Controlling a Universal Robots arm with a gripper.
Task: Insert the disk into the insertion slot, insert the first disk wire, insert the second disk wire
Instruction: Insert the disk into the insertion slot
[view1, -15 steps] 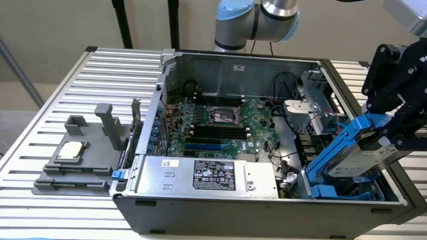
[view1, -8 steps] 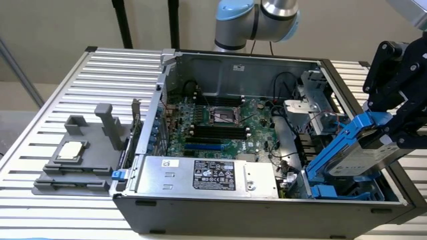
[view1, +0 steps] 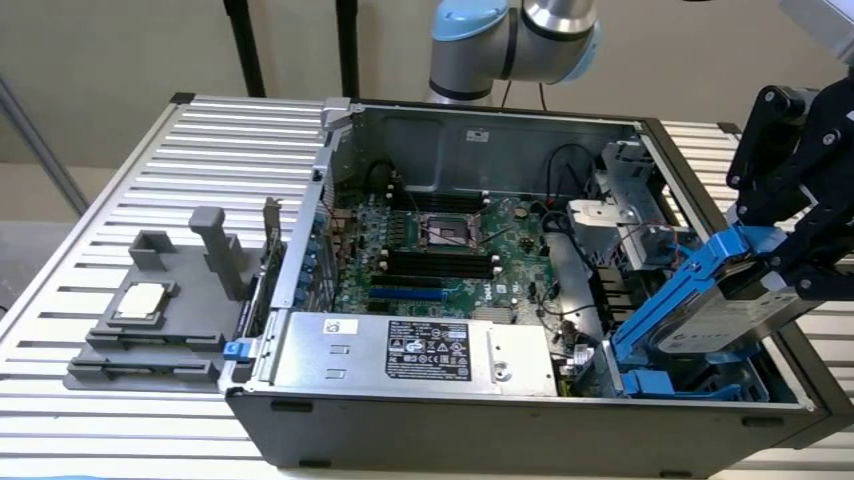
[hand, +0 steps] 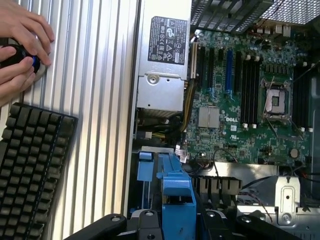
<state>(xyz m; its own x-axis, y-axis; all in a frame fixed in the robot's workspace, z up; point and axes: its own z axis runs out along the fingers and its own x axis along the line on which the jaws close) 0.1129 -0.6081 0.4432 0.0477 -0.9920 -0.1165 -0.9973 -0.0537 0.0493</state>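
1. The gripper was closed on the disk, clamping it at its upper end. The disk hung tilted, its lower end dipping into the corner of the computer case at the exterior view's right. Held by one end only, so long and flat a thing could pivot or slip in the grip if its low end caught.
2. Just beneath lay the insertion slot. The disk's blue carrier frame was at its mouth; whether the two touched could not be told. At that slant the frame risked jamming against the cage wall or its blue clips instead of sliding along the bay.
3. Just beside the slot ran dark cables. A loose loop could be pinched under the frame or dragged into the bay.
4. Further in sat the power supply and the motherboard. A dropped disk, or a sideways lurch after a jam, could strike either.
5. Beyond them stood the grey metal bracket cage, near the arm's path. The wrist could brush it if the approach angle were corrected sharply.
6. Farthest off, outside the case, a person's hands rested on the slatted table by a keyboard. They were well apart from the gripper and seemed at little risk.
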